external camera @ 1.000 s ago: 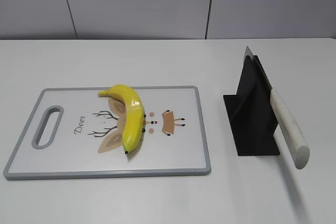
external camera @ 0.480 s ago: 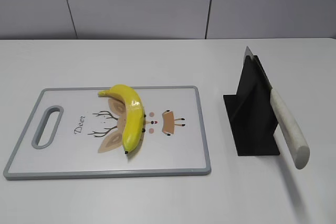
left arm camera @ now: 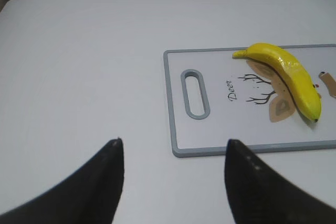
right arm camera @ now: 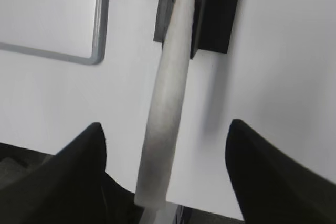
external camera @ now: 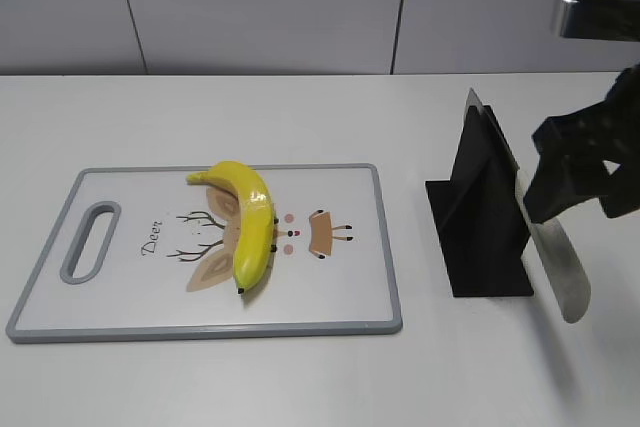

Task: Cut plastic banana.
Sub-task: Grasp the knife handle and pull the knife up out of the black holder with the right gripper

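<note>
The yellow plastic banana (external camera: 248,219) lies on the white cutting board (external camera: 120,307); it also shows in the left wrist view (left arm camera: 289,74). A knife with a white handle (external camera: 560,265) rests in a black stand (external camera: 478,217). My right gripper (external camera: 572,179) has come in over the handle; in the right wrist view the handle (right arm camera: 167,93) lies between its open fingers (right arm camera: 165,129), not gripped. My left gripper (left arm camera: 173,148) is open and empty over bare table, left of the board (left arm camera: 173,103). It does not show in the exterior view.
The board has a grey rim, a handle slot (external camera: 90,240) at its left and a deer drawing. The black stand (right arm camera: 210,9) stands right of the board. A grey wall runs behind the white table (external camera: 300,117).
My right gripper has entered the exterior view from the right and now hangs over the knife handle. The banana, board and knife have not moved.
</note>
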`<state>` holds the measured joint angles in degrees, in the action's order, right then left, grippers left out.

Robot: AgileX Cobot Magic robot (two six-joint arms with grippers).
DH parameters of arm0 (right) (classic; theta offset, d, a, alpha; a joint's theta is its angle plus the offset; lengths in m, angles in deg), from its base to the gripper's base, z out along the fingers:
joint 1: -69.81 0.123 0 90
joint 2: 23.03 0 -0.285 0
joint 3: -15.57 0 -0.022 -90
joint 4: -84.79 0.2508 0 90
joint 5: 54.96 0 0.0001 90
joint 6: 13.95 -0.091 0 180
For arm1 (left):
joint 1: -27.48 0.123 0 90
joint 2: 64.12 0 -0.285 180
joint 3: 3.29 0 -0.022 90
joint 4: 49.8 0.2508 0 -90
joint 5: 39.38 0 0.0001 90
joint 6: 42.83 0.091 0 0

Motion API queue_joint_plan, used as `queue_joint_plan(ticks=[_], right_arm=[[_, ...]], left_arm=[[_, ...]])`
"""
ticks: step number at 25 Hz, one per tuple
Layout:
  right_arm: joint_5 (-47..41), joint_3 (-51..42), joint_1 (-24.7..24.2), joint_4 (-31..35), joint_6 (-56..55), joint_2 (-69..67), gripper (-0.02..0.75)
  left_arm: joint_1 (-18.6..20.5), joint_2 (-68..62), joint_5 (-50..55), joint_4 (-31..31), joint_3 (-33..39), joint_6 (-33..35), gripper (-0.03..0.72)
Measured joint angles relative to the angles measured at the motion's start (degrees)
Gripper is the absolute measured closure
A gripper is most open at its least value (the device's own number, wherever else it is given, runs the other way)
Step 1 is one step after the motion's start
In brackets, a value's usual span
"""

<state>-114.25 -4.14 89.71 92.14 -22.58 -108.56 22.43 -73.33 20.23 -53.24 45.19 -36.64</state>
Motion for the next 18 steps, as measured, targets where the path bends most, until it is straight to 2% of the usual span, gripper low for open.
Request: queue_joint_plan(ticks=[4,13,16,18], right_arm=[[3.8,0.0,0.0,1.8,0.0,-4.8,0.213],[2.6,0.0,0.0,2.1,0.0,-12.2,0.229],[1.6,0.0,0.0,2.1,0.0,-13.1,0.298],[1.2,0.0,0.0,2.5,-0.1,-13.2,0.404]], left_arm=[[0.0,0.0,0.0,0.0,0.0,0.0,0.106],[0.0,0.0,0.0,0.0,0.0,0.0,0.106],[0.0,0.0,0.0,0.0,0.0,0.0,0.106],[0.0,0.0,0.0,0.0,0.0,0.0,0.106]])
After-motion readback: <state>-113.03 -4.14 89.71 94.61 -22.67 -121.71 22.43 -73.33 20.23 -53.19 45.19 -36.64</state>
